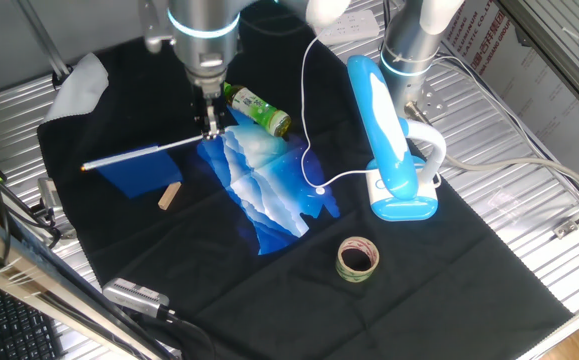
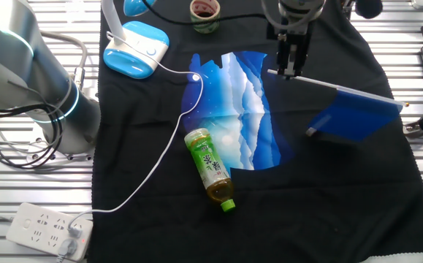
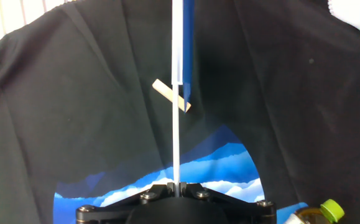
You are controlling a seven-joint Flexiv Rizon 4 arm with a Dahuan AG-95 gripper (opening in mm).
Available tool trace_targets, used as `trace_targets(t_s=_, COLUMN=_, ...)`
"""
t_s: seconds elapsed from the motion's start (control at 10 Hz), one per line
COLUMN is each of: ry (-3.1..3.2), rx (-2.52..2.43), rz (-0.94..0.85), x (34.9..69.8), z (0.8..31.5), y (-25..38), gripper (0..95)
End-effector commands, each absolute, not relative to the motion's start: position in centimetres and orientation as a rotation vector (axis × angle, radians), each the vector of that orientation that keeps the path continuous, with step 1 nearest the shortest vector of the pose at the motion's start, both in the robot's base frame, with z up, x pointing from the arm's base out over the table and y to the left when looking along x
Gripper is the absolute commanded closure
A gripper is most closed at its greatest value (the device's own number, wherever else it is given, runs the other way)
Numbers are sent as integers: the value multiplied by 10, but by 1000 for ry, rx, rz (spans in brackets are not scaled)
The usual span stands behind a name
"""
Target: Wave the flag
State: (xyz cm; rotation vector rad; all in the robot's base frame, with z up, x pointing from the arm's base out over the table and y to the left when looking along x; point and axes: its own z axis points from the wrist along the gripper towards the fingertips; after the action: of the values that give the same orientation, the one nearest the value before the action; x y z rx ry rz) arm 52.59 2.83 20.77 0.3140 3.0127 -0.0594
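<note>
The flag (image 1: 141,170) is a plain dark blue cloth on a thin white stick. My gripper (image 1: 211,128) is shut on the near end of the stick and holds the flag lifted, the stick running out about level to the left. In the other fixed view the gripper (image 2: 290,70) grips the stick and the blue cloth (image 2: 357,118) hangs to the right. In the hand view the stick (image 3: 176,124) rises straight up from the gripper (image 3: 178,185), with the cloth (image 3: 188,43) edge-on at the top.
A blue-and-white patterned cloth (image 1: 264,185) lies under the gripper on the black table cover (image 1: 449,270). A green tea bottle (image 1: 259,110) lies behind it. A tan wooden block (image 1: 170,195), a tape roll (image 1: 357,257), a blue-white desk lamp (image 1: 389,140) and a second arm's base (image 2: 36,88) stand around.
</note>
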Motion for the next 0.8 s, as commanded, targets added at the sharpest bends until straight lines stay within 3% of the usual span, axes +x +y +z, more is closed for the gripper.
trace_targets(t_s=0.1, ry=3008, rx=320, rz=-56, x=531, z=204, y=32, gripper=950)
trace_targets(t_s=0.8, ry=2987, rx=312, rz=-35, x=527, z=179, y=30, gripper=950)
